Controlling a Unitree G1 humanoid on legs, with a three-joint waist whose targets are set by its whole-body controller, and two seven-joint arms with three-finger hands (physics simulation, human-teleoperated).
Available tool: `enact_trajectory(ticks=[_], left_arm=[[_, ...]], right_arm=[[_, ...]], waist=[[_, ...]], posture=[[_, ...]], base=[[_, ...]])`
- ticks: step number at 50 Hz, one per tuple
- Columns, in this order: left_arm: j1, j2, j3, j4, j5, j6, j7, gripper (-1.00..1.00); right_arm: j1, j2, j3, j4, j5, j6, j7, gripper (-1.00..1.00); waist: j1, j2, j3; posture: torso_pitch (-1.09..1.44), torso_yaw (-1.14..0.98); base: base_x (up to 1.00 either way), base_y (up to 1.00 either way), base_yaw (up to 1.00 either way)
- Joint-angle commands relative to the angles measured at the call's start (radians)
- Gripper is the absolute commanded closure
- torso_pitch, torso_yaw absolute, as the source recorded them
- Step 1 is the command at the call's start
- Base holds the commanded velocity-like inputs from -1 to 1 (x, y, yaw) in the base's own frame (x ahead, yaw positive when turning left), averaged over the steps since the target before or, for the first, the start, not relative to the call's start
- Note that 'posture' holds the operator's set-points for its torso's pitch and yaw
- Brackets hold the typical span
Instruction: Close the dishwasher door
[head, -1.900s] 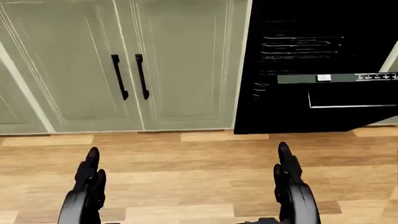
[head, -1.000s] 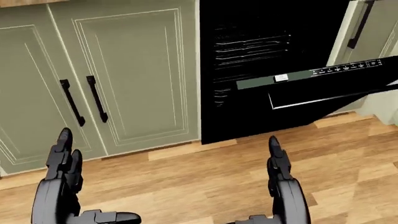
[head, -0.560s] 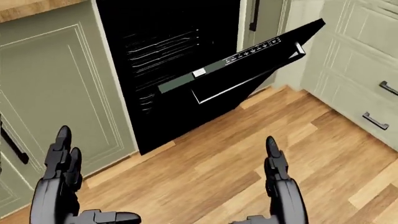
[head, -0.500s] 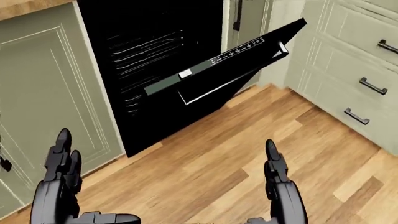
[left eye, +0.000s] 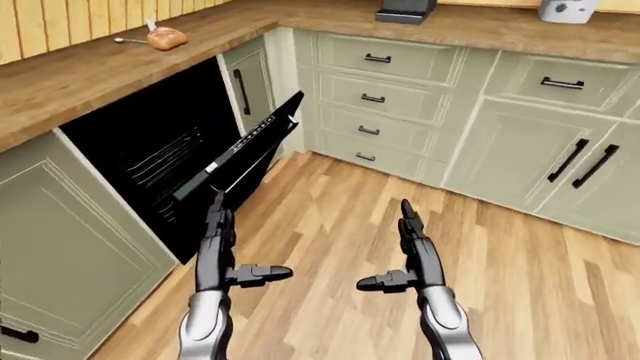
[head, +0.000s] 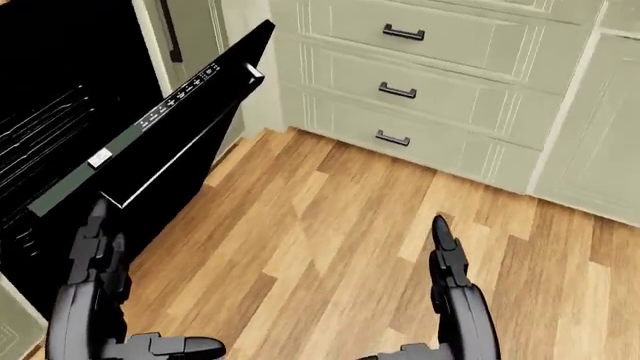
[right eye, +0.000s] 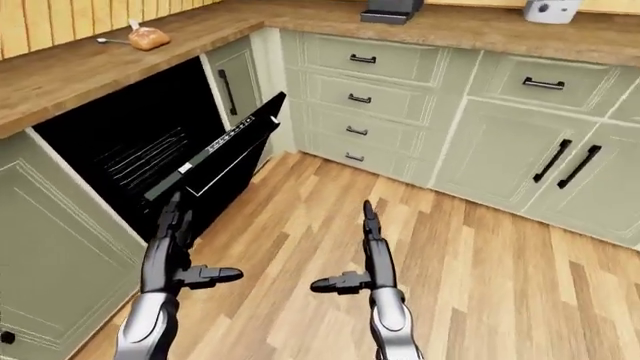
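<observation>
view swung right; dishwasher door (left eye: 243, 147) half open, both hands' fingers spread.

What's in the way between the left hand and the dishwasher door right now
Nothing visible. The left hand, fingers open, hangs just below the half-open dishwasher door, with only bare wood floor beneath. The racks sit inside the cavity, clear of the door's swing.

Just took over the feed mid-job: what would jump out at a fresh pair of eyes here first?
The black dishwasher door stands partly open, tilted out from the dark cavity at the left of the left-eye view, under the wooden counter. Both hands are empty with fingers spread: the left hand hangs just below the door's edge, the right hand over the wood floor. A bread roll sits on the counter at top left.
</observation>
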Motion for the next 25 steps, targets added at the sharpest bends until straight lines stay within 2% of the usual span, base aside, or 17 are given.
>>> enact_trajectory(ticks=[1,2,4,10,12,13,14,15,16,18,22,25], left_arm=[[-0.013,-0.003,-0.007,-0.045,-0.001,-0.027,0.000,-1.00],[-0.013,-0.003,-0.007,-0.044,-0.001,-0.029,0.000,-1.00],[-0.012,-0.003,-0.007,-0.047,-0.002,-0.026,-0.001,-1.00],[-0.014,-0.003,-0.005,-0.048,-0.003,-0.024,-0.001,-1.00],[-0.014,-0.002,-0.005,-0.047,-0.002,-0.026,-0.001,-1.00],[-0.016,-0.003,-0.005,-0.044,-0.002,-0.027,-0.001,-1.00],[-0.016,-0.002,-0.005,-0.045,-0.003,-0.025,-0.001,-1.00],[-0.016,-0.002,-0.005,-0.047,-0.003,-0.025,-0.001,-1.00],[-0.016,-0.002,-0.005,-0.047,-0.003,-0.024,-0.001,-1.00],[-0.015,-0.003,-0.005,-0.046,-0.003,-0.027,-0.001,-1.00],[-0.011,-0.004,-0.007,-0.050,-0.002,-0.026,-0.002,-1.00],[-0.009,-0.004,-0.008,-0.050,-0.001,-0.027,-0.002,-1.00]], right_arm=[[-0.013,-0.008,-0.008,-0.047,0.001,-0.026,-0.001,-1.00],[-0.012,-0.008,-0.008,-0.047,0.001,-0.026,-0.001,-1.00],[-0.011,-0.008,-0.007,-0.049,0.001,-0.025,-0.001,-1.00],[-0.012,-0.008,-0.006,-0.047,0.000,-0.024,0.000,-1.00],[-0.011,-0.007,-0.006,-0.049,0.000,-0.024,-0.001,-1.00],[-0.010,-0.007,-0.008,-0.051,0.001,-0.024,-0.002,-1.00],[-0.010,-0.008,-0.010,-0.049,0.003,-0.025,-0.002,-1.00],[-0.010,-0.008,-0.009,-0.049,0.003,-0.025,-0.002,-1.00],[-0.011,-0.007,-0.008,-0.047,0.002,-0.026,-0.002,-1.00],[-0.013,-0.007,-0.008,-0.043,0.003,-0.028,-0.002,-1.00],[-0.013,-0.007,-0.007,-0.042,0.001,-0.028,-0.002,-1.00],[-0.009,-0.007,-0.007,-0.047,0.002,-0.028,-0.001,-1.00]], waist=[[-0.008,0.001,-0.011],[-0.011,0.001,-0.019],[-0.009,-0.013,-0.034],[-0.002,-0.089,-0.026],[-0.008,-0.126,-0.030],[-0.013,-0.159,-0.039],[-0.030,-0.203,-0.059],[-0.035,-0.139,-0.033],[-0.038,-0.148,-0.044],[-0.048,-0.128,-0.048],[-0.038,-0.080,-0.016],[-0.027,-0.040,-0.007]], posture=[[0.00,0.00],[0.00,0.00],[0.00,0.00],[0.00,0.00],[0.00,0.00],[0.00,0.00],[0.00,0.00],[0.00,0.00],[0.00,0.00],[0.00,0.00],[0.00,0.00],[0.00,0.00]], base=[[-0.01,0.00,-0.83],[-0.01,0.00,-0.84],[0.00,0.00,-0.83],[-0.01,0.00,-0.83],[0.00,0.00,-0.84],[-0.01,0.00,-0.84],[0.00,0.00,-0.84],[-0.01,0.00,-0.84],[0.00,0.00,-0.84],[0.00,0.00,-0.83],[0.00,0.00,-0.83],[0.00,0.00,-0.82]])
